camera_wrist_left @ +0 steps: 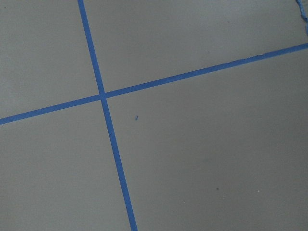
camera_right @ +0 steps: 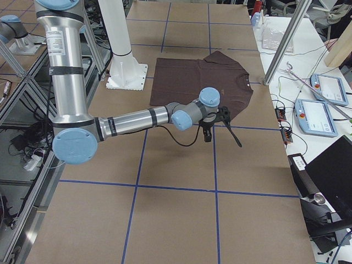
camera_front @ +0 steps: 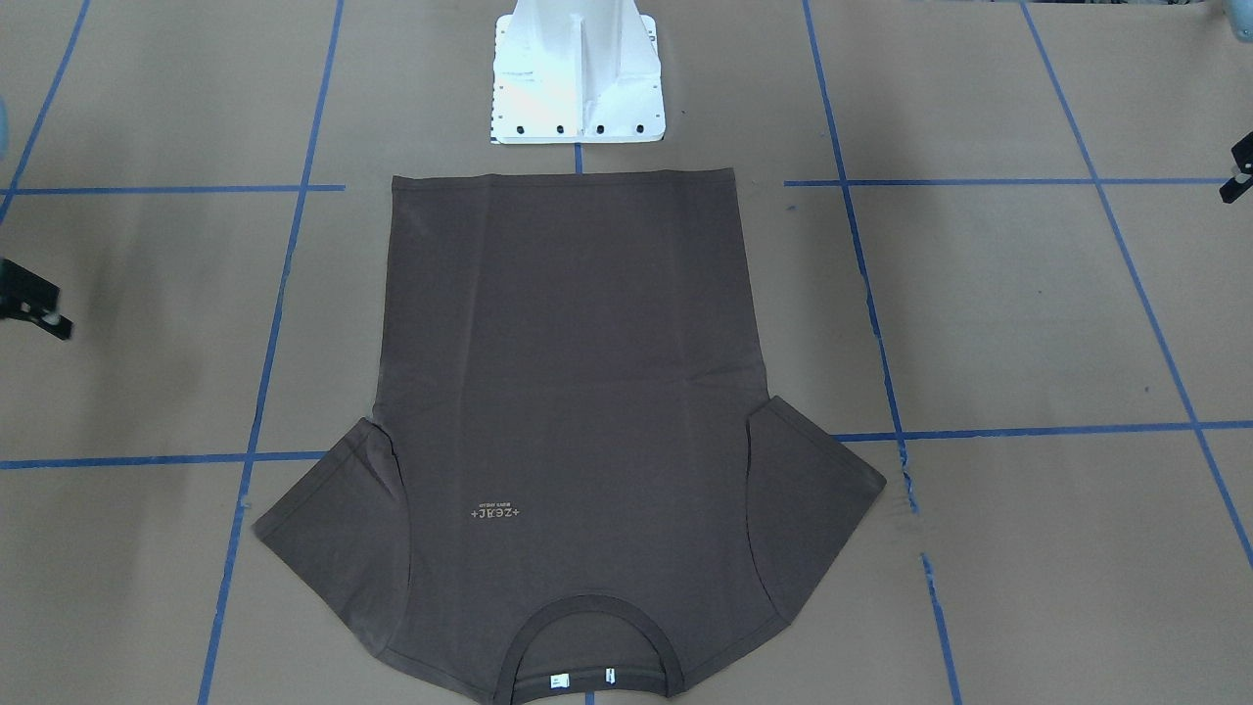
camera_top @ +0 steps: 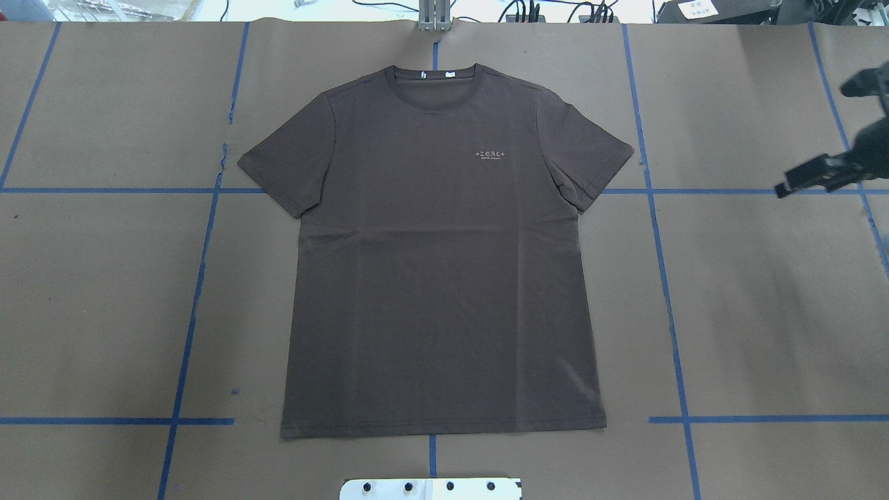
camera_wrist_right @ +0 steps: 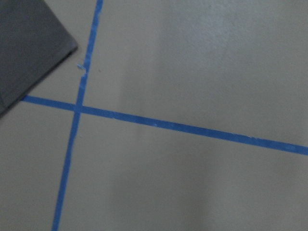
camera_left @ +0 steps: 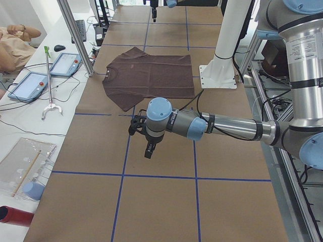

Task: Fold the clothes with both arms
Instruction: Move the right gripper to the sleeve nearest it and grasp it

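Note:
The dark brown T-shirt (camera_top: 437,264) lies flat and spread out in the middle of the table, collar away from the robot and hem toward the base. It also shows in the front view (camera_front: 568,392). My right gripper (camera_top: 823,149) hovers over bare table well to the shirt's right and holds nothing. In the right side view its fingers (camera_right: 207,135) stand apart. A sleeve corner (camera_wrist_right: 29,43) shows in the right wrist view. My left gripper (camera_left: 142,141) hovers over bare table on the shirt's other side, fingers apart and empty. Only a sliver of it (camera_front: 1238,186) shows in the front view.
The white pedestal base (camera_front: 578,73) stands just behind the shirt's hem. Blue tape lines (camera_wrist_left: 103,96) grid the brown paper table cover. Tablets (camera_left: 28,85) and a metal post (camera_left: 75,38) sit at the operators' edge beyond the collar.

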`<state>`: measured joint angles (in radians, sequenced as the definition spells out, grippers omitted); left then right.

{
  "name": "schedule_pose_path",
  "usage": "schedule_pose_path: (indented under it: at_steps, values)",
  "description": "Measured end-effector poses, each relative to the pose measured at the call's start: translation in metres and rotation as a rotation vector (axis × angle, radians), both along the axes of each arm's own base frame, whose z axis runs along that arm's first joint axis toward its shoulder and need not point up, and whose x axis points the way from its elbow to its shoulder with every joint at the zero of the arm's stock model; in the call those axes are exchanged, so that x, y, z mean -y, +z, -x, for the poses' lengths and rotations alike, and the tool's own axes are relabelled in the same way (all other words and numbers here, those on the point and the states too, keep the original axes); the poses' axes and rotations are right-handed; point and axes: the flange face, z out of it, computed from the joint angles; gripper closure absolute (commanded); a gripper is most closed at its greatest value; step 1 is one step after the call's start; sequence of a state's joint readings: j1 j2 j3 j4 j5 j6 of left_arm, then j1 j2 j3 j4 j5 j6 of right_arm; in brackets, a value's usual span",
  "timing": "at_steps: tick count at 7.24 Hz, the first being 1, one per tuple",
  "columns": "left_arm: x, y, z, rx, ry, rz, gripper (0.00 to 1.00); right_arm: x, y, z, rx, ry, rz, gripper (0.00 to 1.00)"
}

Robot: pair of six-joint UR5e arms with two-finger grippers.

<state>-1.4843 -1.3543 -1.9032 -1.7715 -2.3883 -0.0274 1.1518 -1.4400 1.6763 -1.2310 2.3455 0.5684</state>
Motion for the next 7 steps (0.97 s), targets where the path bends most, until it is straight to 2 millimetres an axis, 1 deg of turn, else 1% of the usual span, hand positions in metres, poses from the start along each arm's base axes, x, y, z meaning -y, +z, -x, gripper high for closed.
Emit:
schedule_pose_path:
  at_steps: [1, 2, 3, 4, 5, 7]
  values:
    - [0.001, -0.001, 0.0, 0.001, -0.001, -0.002, 0.0, 0.029, -0.026, 0.044, -0.004, 0.047, 0.044, 0.0]
    - [0.001, -0.001, 0.0, 0.001, -0.001, -0.003, 0.0, 0.055, -0.047, 0.086, -0.034, 0.094, 0.056, 0.0]
    - [0.002, -0.002, 0.0, 0.001, -0.001, -0.004, 0.0, 0.079, -0.06, 0.121, -0.064, 0.128, 0.058, 0.02]
    - [0.002, -0.002, 0.0, 0.001, -0.001, -0.005, 0.0, 0.098, -0.062, 0.146, -0.078, 0.15, 0.073, 0.06]
    - [0.002, -0.002, 0.0, 0.001, -0.001, -0.005, 0.0, 0.11, -0.054, 0.164, -0.079, 0.164, 0.088, 0.12]
    - [0.002, -0.006, 0.0, -0.001, -0.001, -0.012, 0.0, 0.123, -0.045, 0.186, -0.084, 0.164, 0.102, 0.27]
